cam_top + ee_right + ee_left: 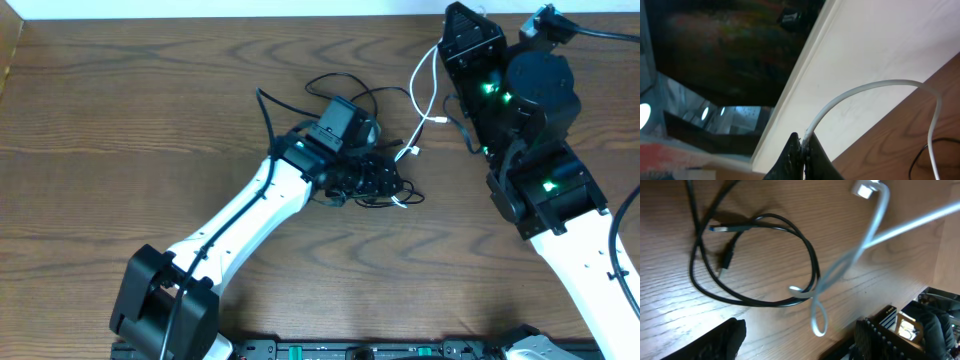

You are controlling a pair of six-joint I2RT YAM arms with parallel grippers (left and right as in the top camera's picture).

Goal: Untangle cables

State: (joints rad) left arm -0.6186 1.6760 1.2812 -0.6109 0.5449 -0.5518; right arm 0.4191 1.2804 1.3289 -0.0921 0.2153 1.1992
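As I judge it, the task is only partly done. The right gripper (pixel 802 145) has its jaws pressed together and pinches the white cable (pixel 865 89), which rises from them in an arc toward the right edge of that frame. In the left wrist view this cable hangs lifted and blurred. Its lower loop crosses the ring of the black cables (pixel 770 216) lying on the wooden surface (pixel 150 120), so it is not yet free. The black cables are also not separated from each other. The left gripper (pixel 378 180) sits over the knot in the centre of the overhead frame, its jaws spread with nothing between them. It hides part of the tangle from above, and I cannot tell whether the white loop goes through the black ring or only over it
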